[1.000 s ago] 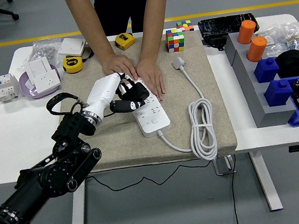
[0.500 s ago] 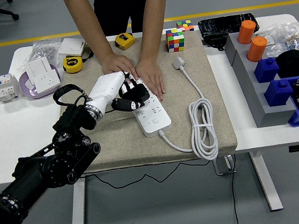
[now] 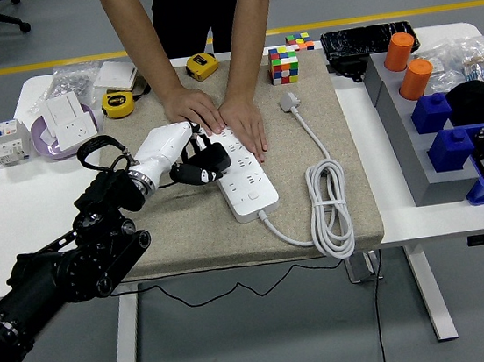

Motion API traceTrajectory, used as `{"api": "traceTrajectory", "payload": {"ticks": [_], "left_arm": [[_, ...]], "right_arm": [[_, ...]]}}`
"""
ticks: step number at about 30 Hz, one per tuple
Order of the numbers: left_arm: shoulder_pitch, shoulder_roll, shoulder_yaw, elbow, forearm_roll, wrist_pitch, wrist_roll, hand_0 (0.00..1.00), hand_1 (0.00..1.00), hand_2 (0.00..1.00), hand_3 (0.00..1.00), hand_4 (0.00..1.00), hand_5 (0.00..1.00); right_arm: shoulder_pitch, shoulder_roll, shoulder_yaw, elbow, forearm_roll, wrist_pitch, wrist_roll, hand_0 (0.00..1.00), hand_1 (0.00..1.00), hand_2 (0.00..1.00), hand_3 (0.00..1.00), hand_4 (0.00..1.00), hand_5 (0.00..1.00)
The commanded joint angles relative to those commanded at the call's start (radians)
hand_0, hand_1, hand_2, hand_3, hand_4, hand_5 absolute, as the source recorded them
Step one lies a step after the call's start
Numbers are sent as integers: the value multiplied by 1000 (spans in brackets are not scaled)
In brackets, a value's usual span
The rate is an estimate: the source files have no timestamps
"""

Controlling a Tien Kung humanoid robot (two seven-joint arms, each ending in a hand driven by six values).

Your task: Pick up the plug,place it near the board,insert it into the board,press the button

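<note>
Nearest us, our left arm crosses the desk [image 3: 19, 235] from its near-left corner. The left robot hand [image 3: 188, 157], white-backed with black fingers, is curled over a black plug [image 3: 211, 161] at the left edge of the white power strip [image 3: 243, 174]; whether the prongs are seated is hidden. Farther back, a person's hands [image 3: 221, 117] press on the strip's far end. The cable's grey plug [image 3: 289, 101] lies beside them.

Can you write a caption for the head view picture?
Robot's left hand beside the white power strip that a person's hands hold down.
</note>
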Motion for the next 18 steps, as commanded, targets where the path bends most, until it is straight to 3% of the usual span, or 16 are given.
{"api": "traceTrajectory", "payload": {"ticks": [18], "left_arm": [[-1, 13, 45, 4, -16, -13, 0, 422, 336, 365, 482, 749, 109]], "right_arm": [[-4, -3, -1, 0, -2, 0, 0, 749, 745, 727, 780, 998, 906]]}}
